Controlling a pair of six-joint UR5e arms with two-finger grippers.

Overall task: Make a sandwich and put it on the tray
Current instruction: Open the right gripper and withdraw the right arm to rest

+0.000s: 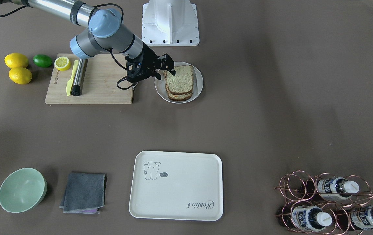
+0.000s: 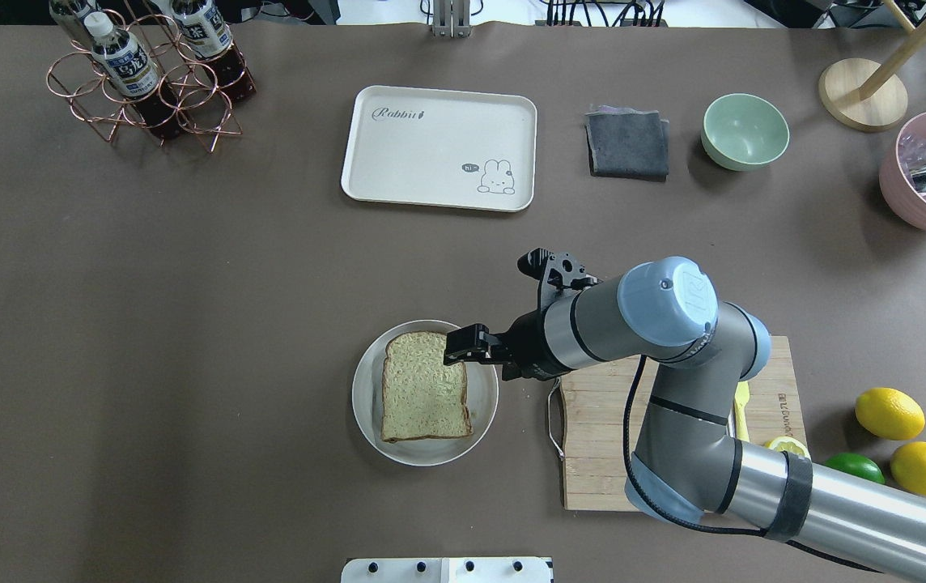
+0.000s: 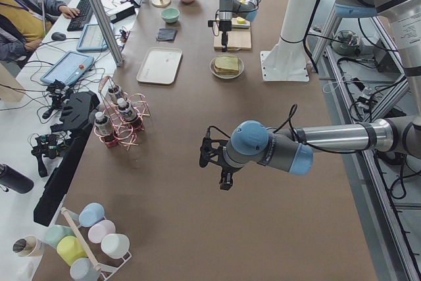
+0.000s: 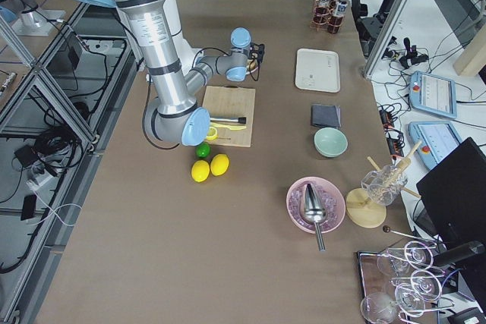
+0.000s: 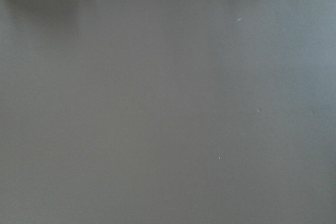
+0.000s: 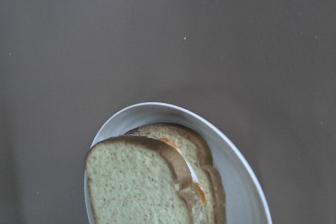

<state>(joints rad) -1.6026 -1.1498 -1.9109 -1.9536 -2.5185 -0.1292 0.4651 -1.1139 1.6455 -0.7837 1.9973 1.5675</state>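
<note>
You see the sandwich [image 1: 179, 83] stacked on the round white dish [image 1: 199, 81]: two tan, dark-crusted slices lying flat, with white egg and orange yolk peeking out between them. The cream tray [image 1: 176, 195], with its rabbit drawing and "Rabbit" script, lies flat and well apart, towards your side.

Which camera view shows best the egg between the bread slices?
The right wrist view: white and orange egg peeks between the two slices on the white dish. The front-facing view shows only stacked crusts, the overhead only the top slice; side views are too small.
</note>
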